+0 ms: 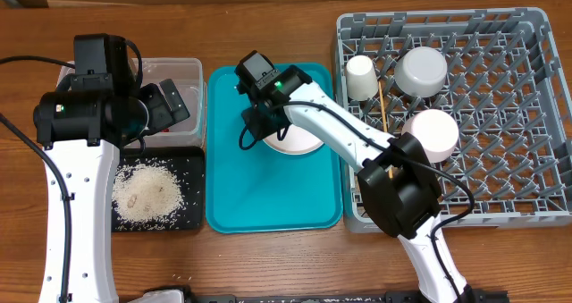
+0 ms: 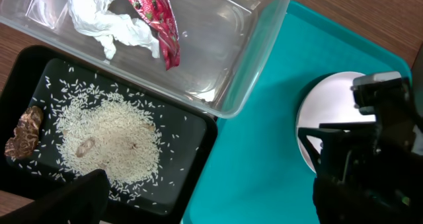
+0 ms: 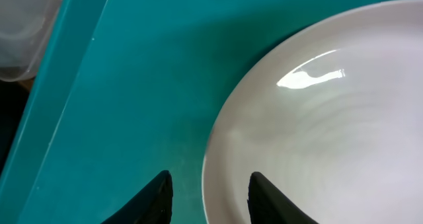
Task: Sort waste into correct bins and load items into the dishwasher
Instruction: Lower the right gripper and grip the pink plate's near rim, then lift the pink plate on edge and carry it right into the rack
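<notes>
One red foil wrapper (image 2: 155,22), print illegible

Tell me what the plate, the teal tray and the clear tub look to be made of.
The plate looks like glazed ceramic, possibly melamine: glossy, with a sharp white highlight. The teal tray looks like moulded plastic, satin: soft sheen, raised rim. The clear tub looks like thin transparent plastic: see-through walls, glints along its rounded rim.
</notes>
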`<control>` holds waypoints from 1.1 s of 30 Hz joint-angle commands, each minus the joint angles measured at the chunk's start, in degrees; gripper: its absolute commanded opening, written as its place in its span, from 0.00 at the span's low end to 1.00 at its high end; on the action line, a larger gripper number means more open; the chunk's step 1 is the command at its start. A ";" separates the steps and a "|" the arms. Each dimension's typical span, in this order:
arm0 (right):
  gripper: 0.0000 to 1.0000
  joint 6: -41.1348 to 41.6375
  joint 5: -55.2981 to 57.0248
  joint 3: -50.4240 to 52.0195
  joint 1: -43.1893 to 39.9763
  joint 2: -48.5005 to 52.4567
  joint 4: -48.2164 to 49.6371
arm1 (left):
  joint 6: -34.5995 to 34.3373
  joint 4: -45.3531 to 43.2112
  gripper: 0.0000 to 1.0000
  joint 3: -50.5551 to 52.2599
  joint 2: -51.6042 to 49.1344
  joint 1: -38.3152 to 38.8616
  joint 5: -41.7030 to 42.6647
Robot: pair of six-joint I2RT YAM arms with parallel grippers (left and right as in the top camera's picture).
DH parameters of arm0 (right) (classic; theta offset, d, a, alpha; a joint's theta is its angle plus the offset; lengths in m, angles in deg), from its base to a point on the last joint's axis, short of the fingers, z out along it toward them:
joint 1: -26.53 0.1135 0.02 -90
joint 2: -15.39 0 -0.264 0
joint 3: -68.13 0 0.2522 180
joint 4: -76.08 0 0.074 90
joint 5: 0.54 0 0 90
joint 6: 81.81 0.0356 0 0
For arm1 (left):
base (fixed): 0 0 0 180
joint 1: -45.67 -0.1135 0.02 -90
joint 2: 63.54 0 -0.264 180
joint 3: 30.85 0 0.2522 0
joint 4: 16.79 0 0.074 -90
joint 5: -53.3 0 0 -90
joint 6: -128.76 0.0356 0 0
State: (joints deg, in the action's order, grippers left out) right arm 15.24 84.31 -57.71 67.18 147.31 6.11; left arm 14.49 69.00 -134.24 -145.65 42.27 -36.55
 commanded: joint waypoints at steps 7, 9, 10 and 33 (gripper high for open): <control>0.39 0.46 -1.79 12.83 0.24 0.24 10.54 | -0.17 -0.04 1.00 -0.50 0.09 -0.22 -0.76; 0.38 0.46 -2.03 13.09 0.22 0.24 9.99 | -0.17 -0.04 1.00 -0.50 0.09 -0.22 -0.76; 0.36 0.44 -2.03 13.09 0.24 0.24 9.55 | -0.17 -0.04 1.00 -0.50 0.09 -0.22 -0.76; 0.04 0.42 -2.43 8.13 0.22 0.20 3.48 | -0.17 -0.07 1.00 -0.50 0.09 -0.22 -0.76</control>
State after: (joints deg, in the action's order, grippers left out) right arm 14.58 82.41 -48.40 67.20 145.65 11.42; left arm 14.49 69.02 -134.24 -145.65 42.29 -36.55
